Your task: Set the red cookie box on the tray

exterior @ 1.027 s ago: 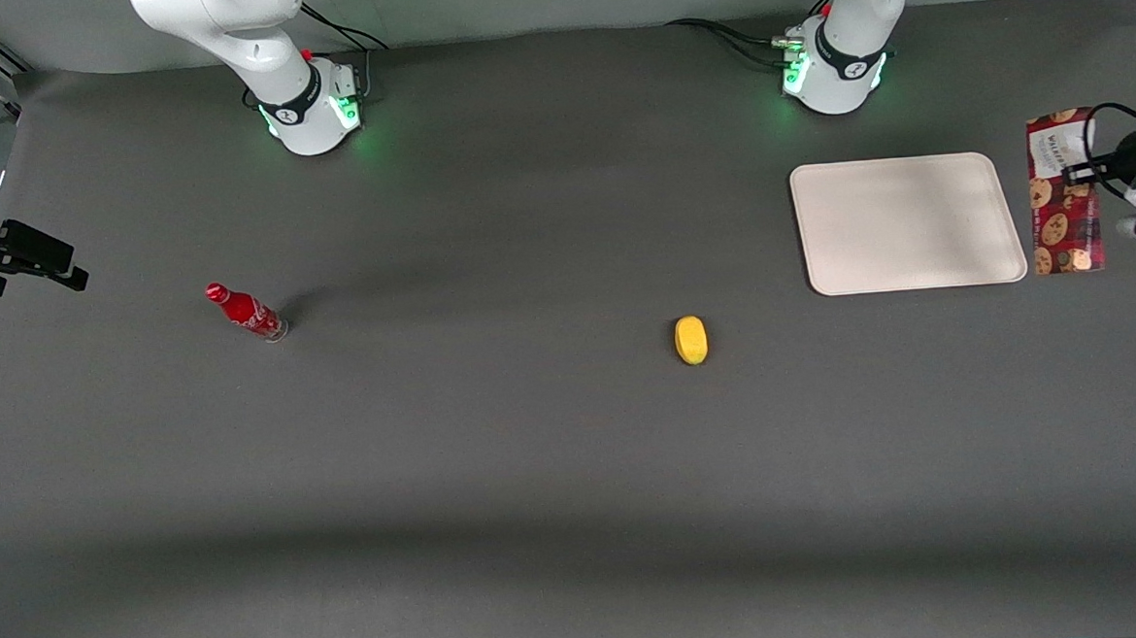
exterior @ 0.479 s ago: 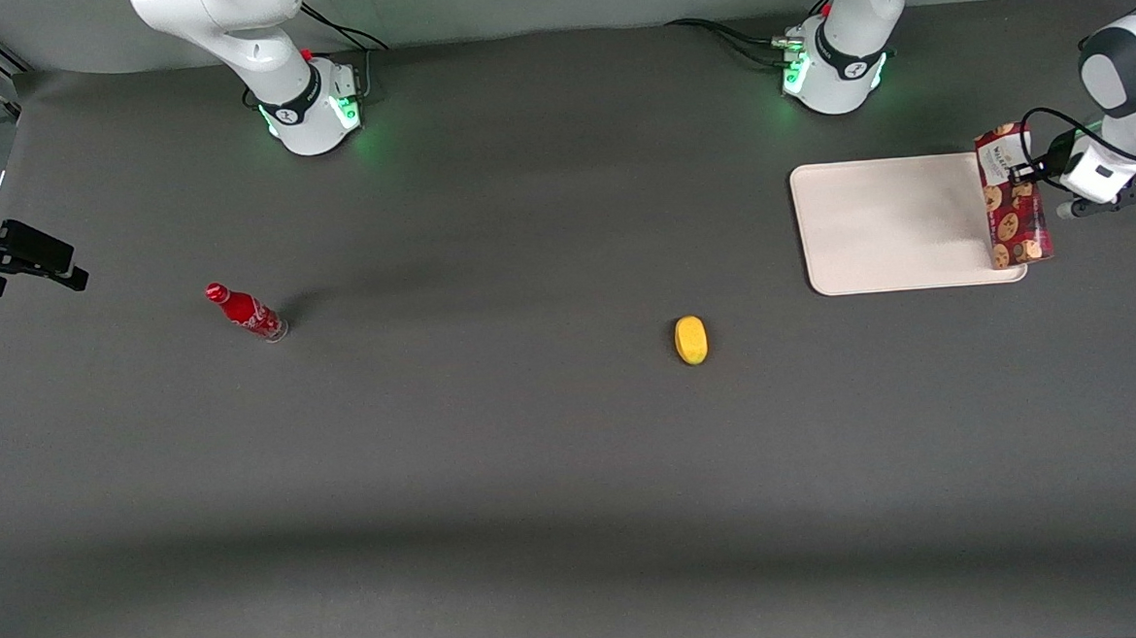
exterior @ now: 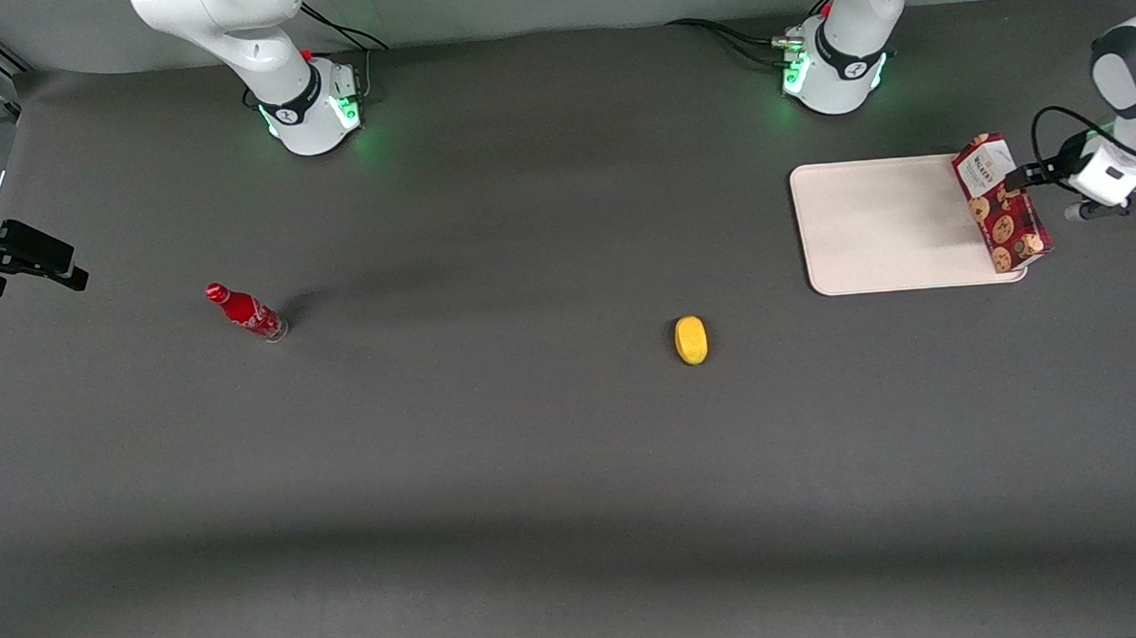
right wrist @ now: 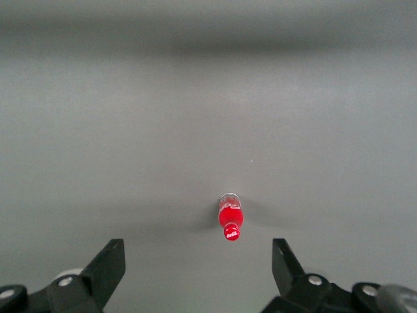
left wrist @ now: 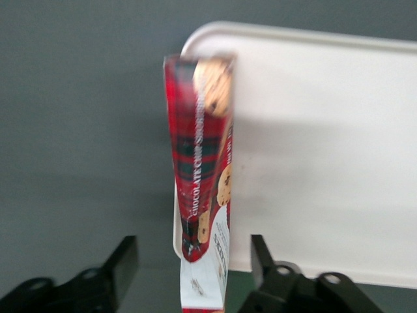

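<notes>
The red cookie box leans tilted over the rim of the cream tray at the working arm's end of it. Its white label end is raised and lies farther from the front camera. My left gripper is at that label end. In the left wrist view the box stands edge-on between the black fingers. A gap shows on each side of it, so the gripper is open around the box. The tray spreads out beneath the box.
A yellow lemon-like object lies on the dark table nearer the front camera than the tray. A small red bottle stands toward the parked arm's end, also seen as the bottle from the right wrist.
The box was lowered from beside the tray onto the tray's rim. Since half a second ago it has turned, and its label end has swung farther over the tray.
</notes>
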